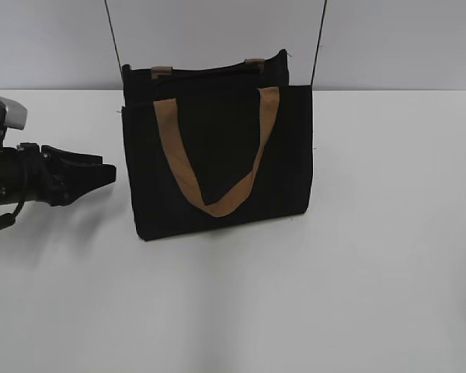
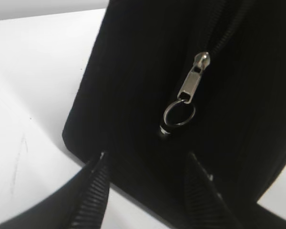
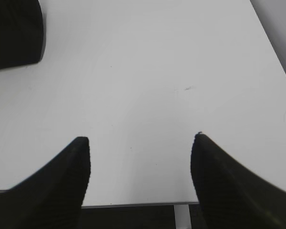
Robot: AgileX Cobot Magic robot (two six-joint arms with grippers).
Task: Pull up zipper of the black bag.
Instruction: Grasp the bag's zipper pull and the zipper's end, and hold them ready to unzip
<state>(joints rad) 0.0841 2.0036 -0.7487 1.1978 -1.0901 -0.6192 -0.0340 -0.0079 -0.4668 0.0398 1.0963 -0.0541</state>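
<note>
The black bag (image 1: pixel 217 155) stood upright on the white table (image 1: pixel 357 272), apparently kept up by two thin black cords (image 1: pixel 113 31) running out of frame above, which would leave its side edge reachable from the left. The left gripper (image 1: pixel 101 172) sat just beside that edge, level with the bag's middle, fingers spread and holding nothing. In the left wrist view the fingers (image 2: pixel 93 193) framed the bag's end panel, with the zipper (image 2: pixel 219 45) running up away beyond the fingertips and its silver pull tab (image 2: pixel 193 78) hanging between them but further off, not yet touched. A small metal ring (image 2: pixel 179 113) dangled from the tab, nearer the fingers. Likely lined up to pinch the tab or ring.

The right gripper (image 3: pixel 140 143) was parked over bare table, fingers apart and empty, bag corner well off to its upper left.

Bag: squarish, matte black fabric, tan webbing handle (image 1: pixel 217 203) drooping down the front face.
</note>
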